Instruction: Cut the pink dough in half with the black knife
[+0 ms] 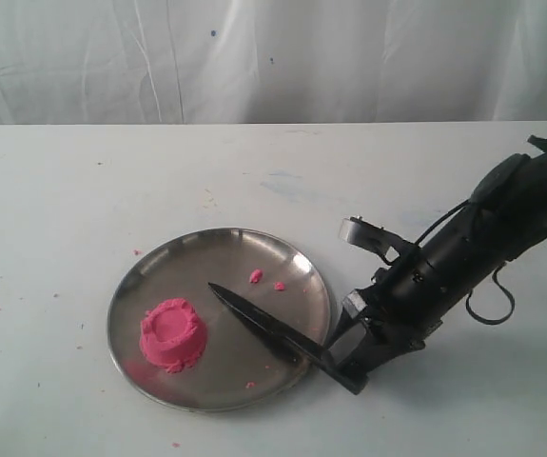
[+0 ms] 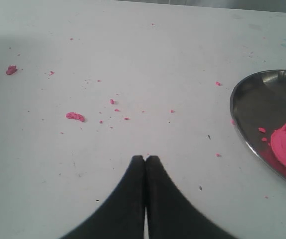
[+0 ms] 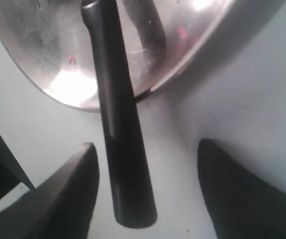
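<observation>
- The knife (image 1: 278, 335) lay slantwise across the plate's (image 1: 159, 271) right rim, tip pointing far-left toward the middle, handle off the near-right edge on the table (image 1: 83, 181).
- The dough (image 1: 172, 333), one round mound, sat near-left on the plate, apart from the tip.
- The right gripper (image 3: 147, 164) was spread wide astride the handle, not touching it.
- The left gripper (image 2: 145, 159) was closed, empty, left of the plate.

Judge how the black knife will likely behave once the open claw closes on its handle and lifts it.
The black knife looks stiff, so it probably won't flex. Its smooth, rounded handle may slip or twist in the right claw. Resting across the plate rim, it may pivot first.
</observation>
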`<state>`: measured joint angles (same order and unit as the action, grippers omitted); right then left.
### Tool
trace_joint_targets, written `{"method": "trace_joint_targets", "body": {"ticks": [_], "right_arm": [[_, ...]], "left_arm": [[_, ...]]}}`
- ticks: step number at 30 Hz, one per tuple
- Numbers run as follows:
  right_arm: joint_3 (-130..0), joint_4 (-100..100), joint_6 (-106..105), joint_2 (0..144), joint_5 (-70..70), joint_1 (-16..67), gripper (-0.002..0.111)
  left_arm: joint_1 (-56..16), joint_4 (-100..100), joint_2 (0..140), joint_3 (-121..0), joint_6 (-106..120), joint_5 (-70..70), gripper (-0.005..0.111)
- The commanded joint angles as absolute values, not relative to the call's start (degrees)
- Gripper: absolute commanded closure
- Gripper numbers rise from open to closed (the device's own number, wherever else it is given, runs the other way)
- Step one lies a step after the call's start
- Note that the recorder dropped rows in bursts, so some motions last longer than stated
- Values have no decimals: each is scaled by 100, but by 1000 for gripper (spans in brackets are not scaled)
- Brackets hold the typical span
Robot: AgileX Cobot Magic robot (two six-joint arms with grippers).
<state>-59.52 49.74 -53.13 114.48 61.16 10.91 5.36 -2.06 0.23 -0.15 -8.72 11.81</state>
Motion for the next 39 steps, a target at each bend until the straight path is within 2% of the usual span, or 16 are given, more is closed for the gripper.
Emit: {"method": "trace_joint_targets", "body": {"ticks": [1,15,18,26,29,31,39], "right_arm": [[-5925,5390,-5726,11674,6357,1092,52],[-5925,5557,-5940,12119,6692,1117,54],[-5925,5530,-5940,12129,6692,1204,63],[-5925,5391,-5981,12129,6617,1357,97],[-5925,5391,-5981,12129,6617,1357,105],[-5925,5391,-5981,12129,6617,1357,108],[-5925,5378,-5981,11825,6698,1357,108]], "left_arm": [[504,-252,0,0,-856,1161,107],[504,-252,0,0,-856,1161,107],[504,-252,0,0,-856,1161,107],[504,-252,0,0,-856,1161,107],[504,-252,0,0,-856,1161,107],[504,-252,0,0,-856,1161,107],[504,-252,0,0,-856,1161,107]]}}
